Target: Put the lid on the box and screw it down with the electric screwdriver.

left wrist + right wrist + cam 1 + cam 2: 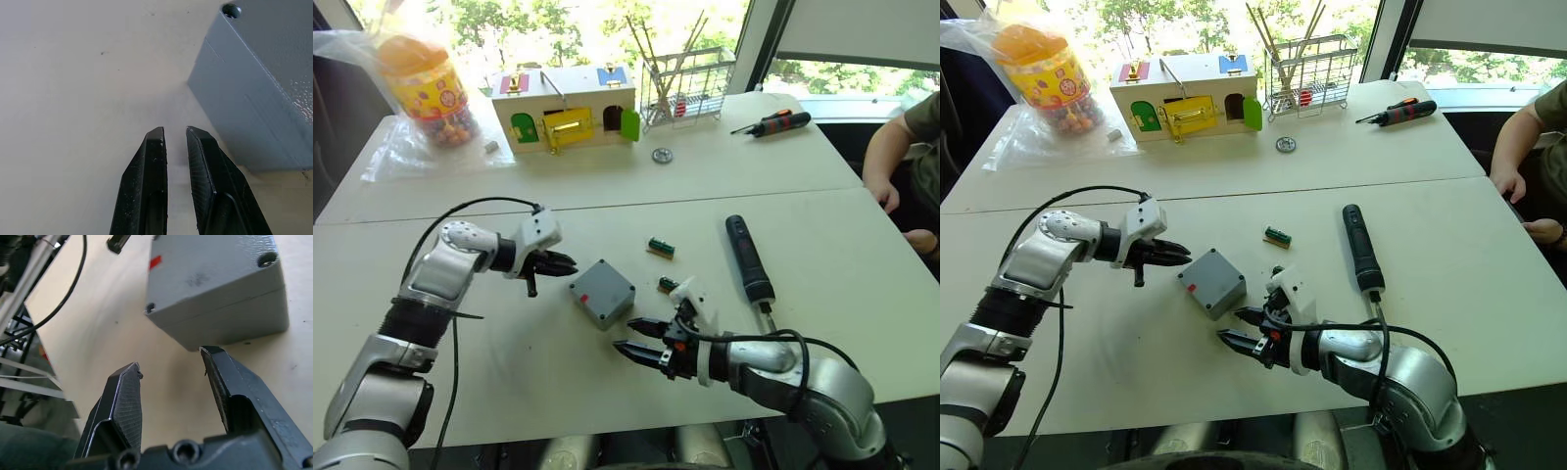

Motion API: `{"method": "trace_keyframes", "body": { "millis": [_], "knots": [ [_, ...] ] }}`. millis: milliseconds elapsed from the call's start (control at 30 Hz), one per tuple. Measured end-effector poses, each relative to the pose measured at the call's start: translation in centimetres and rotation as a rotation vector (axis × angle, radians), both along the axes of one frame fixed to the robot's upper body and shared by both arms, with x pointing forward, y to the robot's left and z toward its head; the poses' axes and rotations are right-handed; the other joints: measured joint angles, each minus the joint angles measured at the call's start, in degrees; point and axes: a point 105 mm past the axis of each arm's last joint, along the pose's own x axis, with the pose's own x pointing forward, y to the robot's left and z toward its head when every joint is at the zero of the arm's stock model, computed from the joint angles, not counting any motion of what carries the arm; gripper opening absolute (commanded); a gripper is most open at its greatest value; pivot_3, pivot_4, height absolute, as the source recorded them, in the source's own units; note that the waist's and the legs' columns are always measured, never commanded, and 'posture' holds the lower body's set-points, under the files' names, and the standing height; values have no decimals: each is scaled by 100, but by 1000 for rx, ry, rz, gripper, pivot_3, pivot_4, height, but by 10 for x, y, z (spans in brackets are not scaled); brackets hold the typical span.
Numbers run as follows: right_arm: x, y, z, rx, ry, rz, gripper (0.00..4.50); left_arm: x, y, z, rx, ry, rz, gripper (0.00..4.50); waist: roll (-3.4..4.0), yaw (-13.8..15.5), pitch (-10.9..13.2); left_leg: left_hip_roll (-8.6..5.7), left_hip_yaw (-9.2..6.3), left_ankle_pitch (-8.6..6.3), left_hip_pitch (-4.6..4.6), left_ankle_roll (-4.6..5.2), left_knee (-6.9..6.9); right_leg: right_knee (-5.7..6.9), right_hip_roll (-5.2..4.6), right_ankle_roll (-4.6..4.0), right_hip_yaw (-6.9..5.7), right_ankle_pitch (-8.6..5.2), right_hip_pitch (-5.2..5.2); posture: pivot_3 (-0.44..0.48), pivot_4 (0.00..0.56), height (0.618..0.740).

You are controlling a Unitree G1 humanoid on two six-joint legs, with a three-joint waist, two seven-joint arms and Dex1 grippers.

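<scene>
Left arm: reaches in from the near left, forearm angled toward the centre, wrist bent so the left gripper (pixel 558 263) points right, low over the table. Fingers (pixel 146 166) nearly together, a narrow gap between them, holding nothing.

Right arm: enters from the near right, elbow bent, forearm running left along the near edge. Right gripper (pixel 631 338) points left, low over the table. Fingers (pixel 124 396) partly apart, holding nothing.
</scene>
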Motion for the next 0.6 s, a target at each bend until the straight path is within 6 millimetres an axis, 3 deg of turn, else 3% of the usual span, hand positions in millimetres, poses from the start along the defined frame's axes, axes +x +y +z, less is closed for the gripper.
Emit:
{"method": "trace_keyframes", "body": {
  "millis": [233, 600],
  "knots": [
    [23, 3, -7, -38, -31, -51, 2136, -13, -1, -8, 3, 20, -2, 659, 2, -30, 2, 1, 0, 3, -3, -5, -1, 1, 0, 0, 1, 0, -4, 0, 150, 740],
    [50, 3, -11, -45, -84, -59, 2136, -26, 16, -8, -4, 41, 144, 659, 4, -133, 3, 3, 0, 2, -3, -3, -5, 4, 2, 0, 1, 0, -7, 0, 150, 740]
  ]
}}
